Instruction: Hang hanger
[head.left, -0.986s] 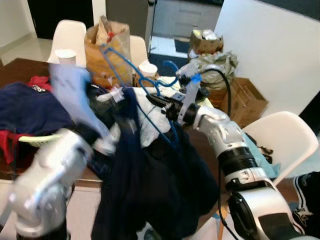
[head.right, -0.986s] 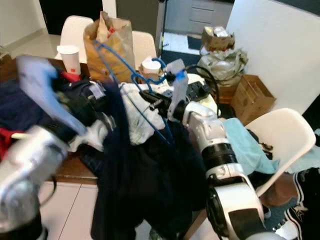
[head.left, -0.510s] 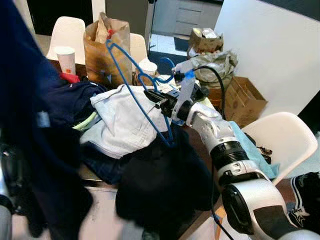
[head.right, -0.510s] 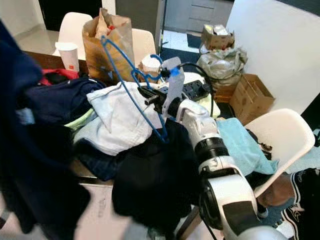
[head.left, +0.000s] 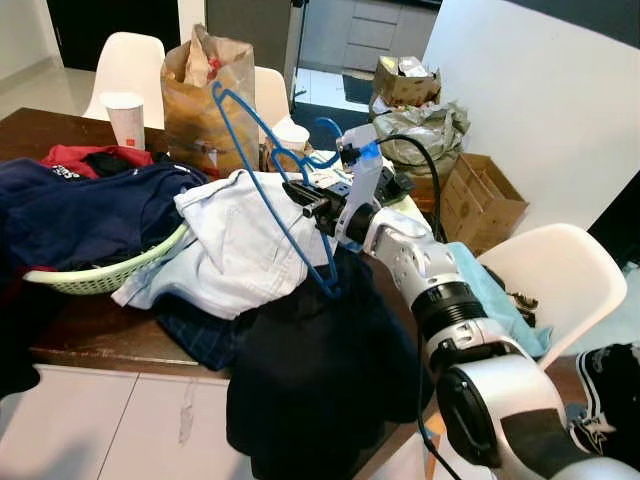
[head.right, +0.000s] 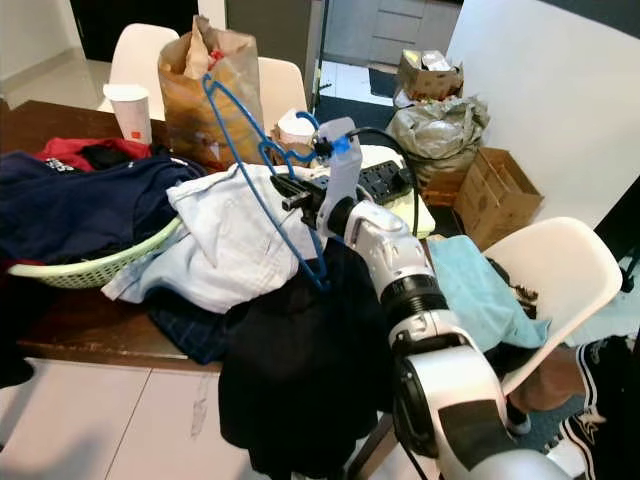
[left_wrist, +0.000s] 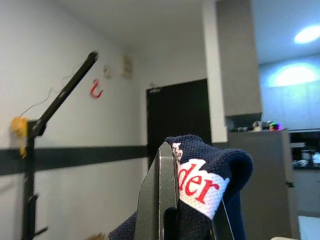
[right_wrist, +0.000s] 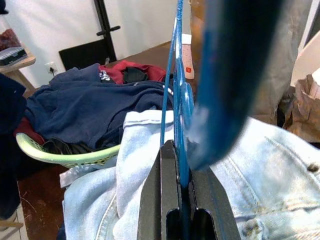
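**Table crowded with laundry and takeaway clutter**

I am looking down at a dark wooden table (head.left: 75, 340) that is carrying nearly everything in front of me. A pale green basket (head.left: 95, 277) is sitting on its left part, heaped with navy and red clothes (head.left: 80, 210). Just beside the basket, light blue jeans (head.left: 245, 245) are sprawling over a dark checked garment (head.left: 195, 335), and a black garment (head.left: 320, 380) is spilling off the near edge. Toward the far side, a brown paper bag (head.left: 205, 95) is standing upright, with a white paper cup (head.left: 125, 118) near it on the left and a second cup (head.left: 292, 137) on its right.
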